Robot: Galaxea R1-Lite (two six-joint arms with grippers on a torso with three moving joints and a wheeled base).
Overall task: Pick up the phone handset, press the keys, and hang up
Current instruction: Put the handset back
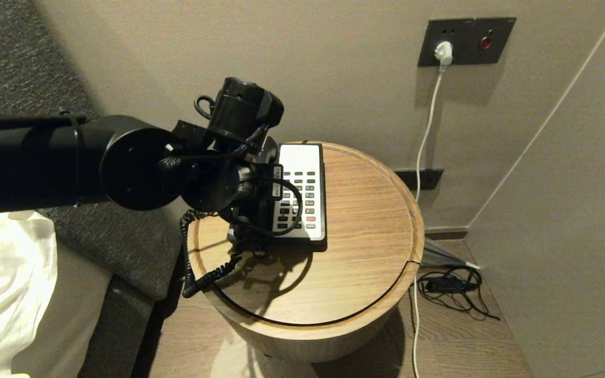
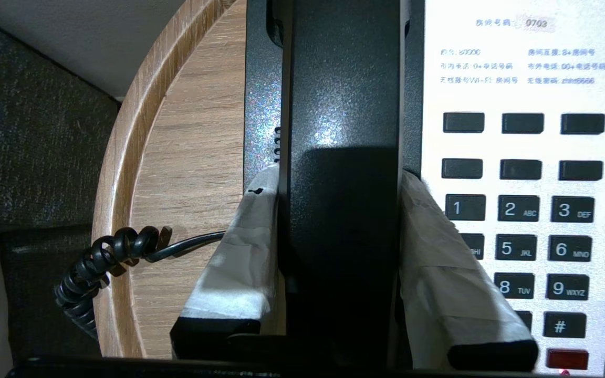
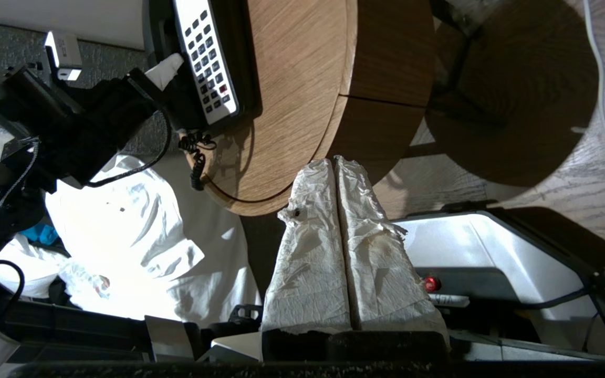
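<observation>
Left wrist view: the handset [image 2: 342, 157] lies in its cradle along the side of the telephone base [image 2: 523, 157], with the left gripper [image 2: 340, 184] straddling it. The two tape-wrapped fingers [image 2: 239, 262] sit one on each long side of the handset, pressed against its flanks, so the gripper is clamped on the handset. The finger on the keypad side overlaps the edge of the key field and partly covers the key just beside the 5; keys 1, 2, 3, 6, 8, 9 and # [image 2: 560, 325] are readable beyond it. A red key [image 2: 566, 359] sits at the end of the keypad nearest the wrist. On the outer side of the gripper, the coiled cord [image 2: 103, 262] runs from under the finger across the wood and over the rim of the round table [image 2: 124, 173].

In the head view, the left arm reaches in over the table, and its wrist covers the handset; the left gripper [image 1: 260, 173] is just beside the keypad [image 1: 302, 194]. The coiled cord [image 1: 202, 273] hangs off the table edge below the wrist. The telephone stands on the round wooden table [image 1: 365, 252], toward its back. On the wall behind are a socket panel [image 1: 465, 41] and a white plug [image 1: 443, 52].

The right gripper [image 3: 336, 163] is parked well apart from the telephone, raised higher than the tabletop, its wrapped fingers [image 3: 308, 252] closed together on nothing.
</observation>
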